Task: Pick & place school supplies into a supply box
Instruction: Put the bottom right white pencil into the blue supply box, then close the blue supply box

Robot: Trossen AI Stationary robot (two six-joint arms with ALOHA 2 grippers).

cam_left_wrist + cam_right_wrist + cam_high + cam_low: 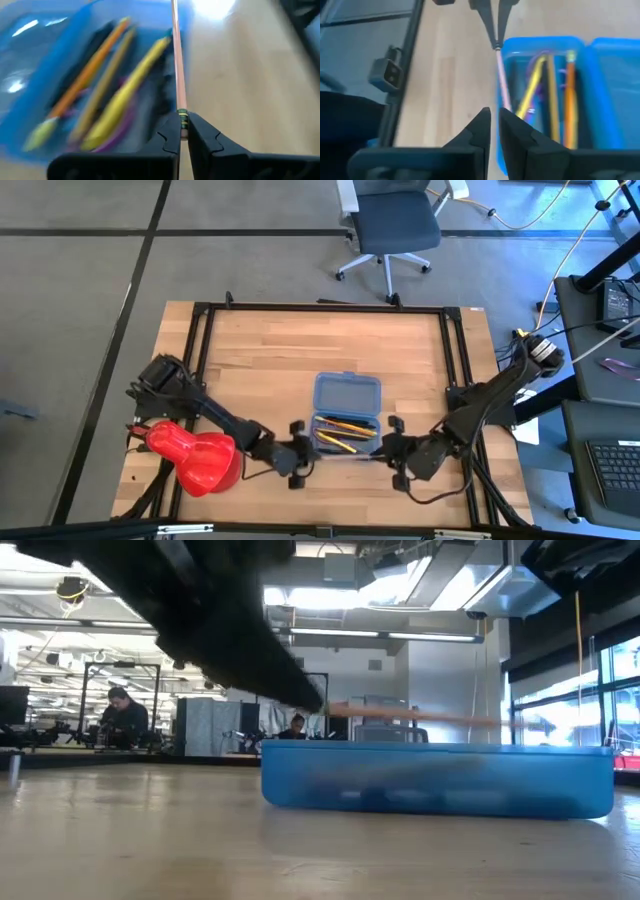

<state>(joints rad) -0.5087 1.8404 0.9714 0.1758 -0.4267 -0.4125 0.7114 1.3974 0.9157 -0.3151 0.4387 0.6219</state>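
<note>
The blue supply box (347, 378) lies open at the table's middle. Its near half holds several pens and pencils (345, 432), among them a yellow one (125, 90) and an orange one (568, 95). A plain wood pencil (420, 716) hangs level above the box's near edge, running left to right. My left gripper (303, 452) is shut on the pencil's left end. My right gripper (392, 448) stands at the pencil's right end with its fingers almost together. My left gripper pinches the pencil's metal-banded eraser end (182, 119) between its two fingertips. The fingers slant down from the table's left and lie roughly in line with the pencil. The pencil is lifted clear and level over the box. My right gripper meets the pencil's other end (506, 105) slanting down from the table's right. One of its own fingers (512, 125) hides where the pencil ends. Which part it grips does not show.
A big glossy red object (195, 455) sits at the near left beside my left arm. Black frame rails (200, 360) run along the table's sides and far edge. An office chair (395, 225) stands beyond the far edge. People (125, 715) sit in the room behind.
</note>
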